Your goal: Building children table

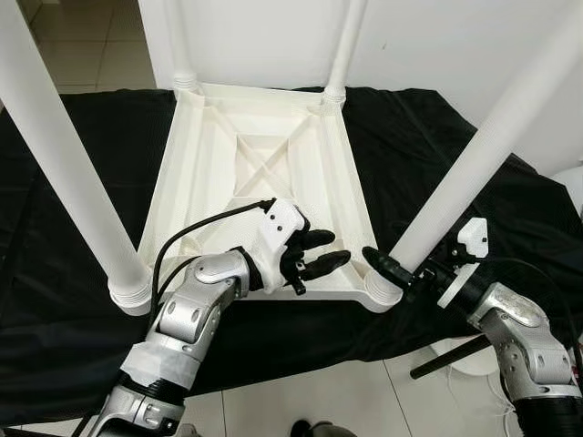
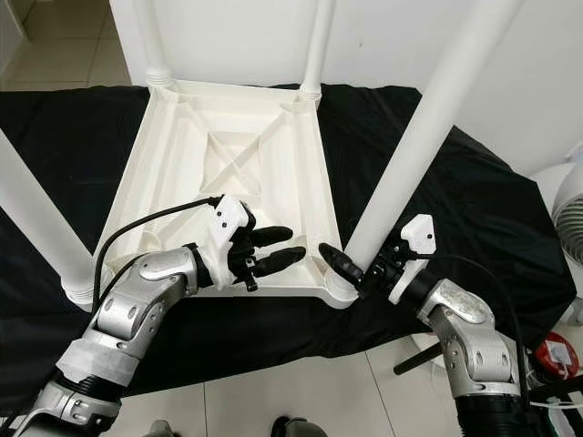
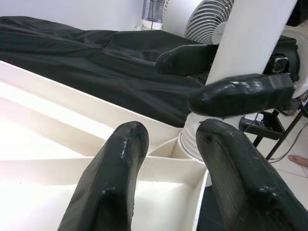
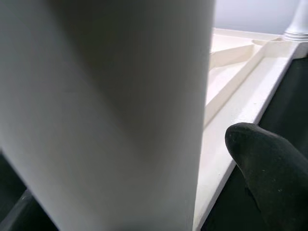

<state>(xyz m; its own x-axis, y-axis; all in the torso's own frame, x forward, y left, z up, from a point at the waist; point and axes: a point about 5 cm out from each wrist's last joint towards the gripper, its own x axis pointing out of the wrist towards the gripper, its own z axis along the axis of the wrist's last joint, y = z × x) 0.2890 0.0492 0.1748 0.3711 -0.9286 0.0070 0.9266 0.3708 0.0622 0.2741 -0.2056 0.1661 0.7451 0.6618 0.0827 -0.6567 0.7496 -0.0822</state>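
Observation:
A white plastic table [image 1: 264,164] lies upside down on a black cloth [image 1: 82,164], with its legs standing up from the corners. My right gripper [image 1: 393,262] is open around the near right leg [image 1: 474,164] just above its threaded base [image 1: 383,293]; one black finger [image 3: 240,94] crosses in front of the leg and the other [image 3: 185,58] lies behind it. My left gripper [image 1: 330,250] hovers open over the table's near rim, beside that corner, holding nothing. The near left leg [image 1: 64,164] and the two far legs [image 1: 346,45] stand upright.
The cloth-covered surface ends near me, with tiled floor [image 1: 319,391] below. A white fan [image 2: 569,209] stands on the floor at my right, next to a dark stand [image 1: 446,357]. A white wall [image 1: 437,36] is behind the table.

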